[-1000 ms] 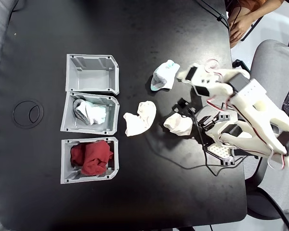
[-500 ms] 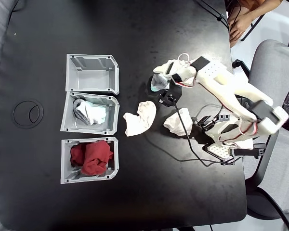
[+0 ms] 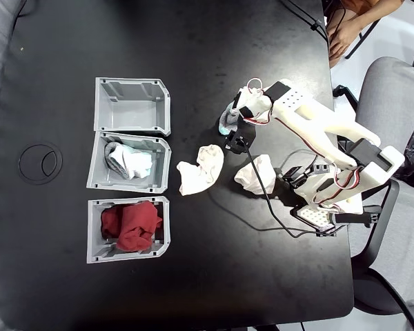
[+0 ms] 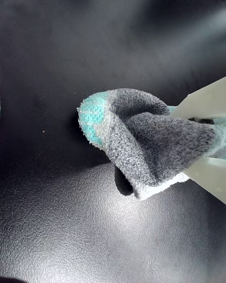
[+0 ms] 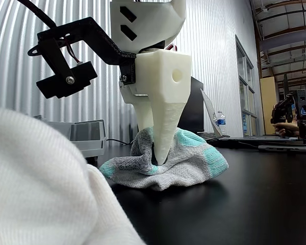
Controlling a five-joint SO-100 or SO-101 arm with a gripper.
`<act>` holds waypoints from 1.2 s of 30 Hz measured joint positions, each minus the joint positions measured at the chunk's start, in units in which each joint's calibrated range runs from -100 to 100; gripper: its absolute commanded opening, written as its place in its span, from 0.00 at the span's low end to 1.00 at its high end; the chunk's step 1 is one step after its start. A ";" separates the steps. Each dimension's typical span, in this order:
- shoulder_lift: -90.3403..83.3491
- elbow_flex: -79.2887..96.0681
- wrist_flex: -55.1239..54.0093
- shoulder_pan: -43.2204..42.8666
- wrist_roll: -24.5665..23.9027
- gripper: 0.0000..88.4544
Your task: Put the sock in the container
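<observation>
Sock, one: mint, white and grey, on the black table, pinched between the closed-in fingers of the gripper; its far end is hidden behind the fingers in the wrist view. Cream socks, two. Bins, three: container in the middle, empty bin, red-fabric bin.

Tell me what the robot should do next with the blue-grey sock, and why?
Probably lift it straight up. The end effector has its fingers pinched into the sock, but the sock lies on the black table, with one white sock between it and the container.
</observation>
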 measured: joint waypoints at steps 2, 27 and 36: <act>-1.93 0.09 1.09 -0.74 0.00 0.02; -16.91 -17.12 -7.15 -41.90 -5.12 0.02; 6.20 -37.03 -12.28 -45.08 -5.23 0.02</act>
